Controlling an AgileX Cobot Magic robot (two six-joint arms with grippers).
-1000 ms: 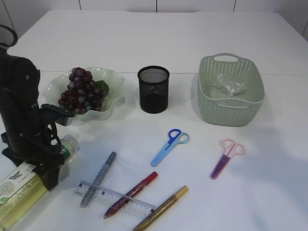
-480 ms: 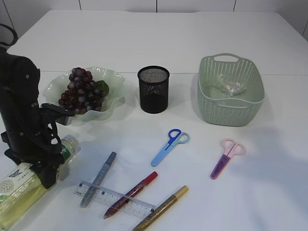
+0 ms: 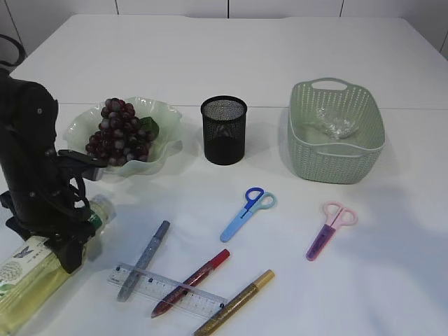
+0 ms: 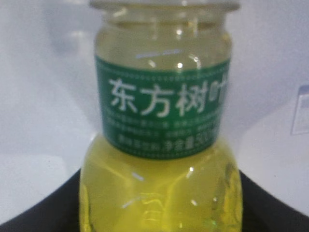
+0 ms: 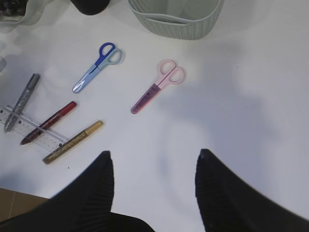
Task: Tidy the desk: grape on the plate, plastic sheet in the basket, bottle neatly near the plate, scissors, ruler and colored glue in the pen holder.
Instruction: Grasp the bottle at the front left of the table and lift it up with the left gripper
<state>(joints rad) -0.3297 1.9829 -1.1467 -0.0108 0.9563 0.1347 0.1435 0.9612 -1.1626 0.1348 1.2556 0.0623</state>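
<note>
Left pincer (image 3: pixel 66 241) grips the lying bottle (image 4: pixel 161 145), green label reading "东方树叶"; right pincer (image 5: pixel 154 166) gapes empty.

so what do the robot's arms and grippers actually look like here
The left arm is matte black with chunky, rounded joint housings and a thin black cable looping at its wrist. The right gripper shows as two broad black fingers with fine ribbed texture on their inner faces. No logos or markings are visible on either.
</note>
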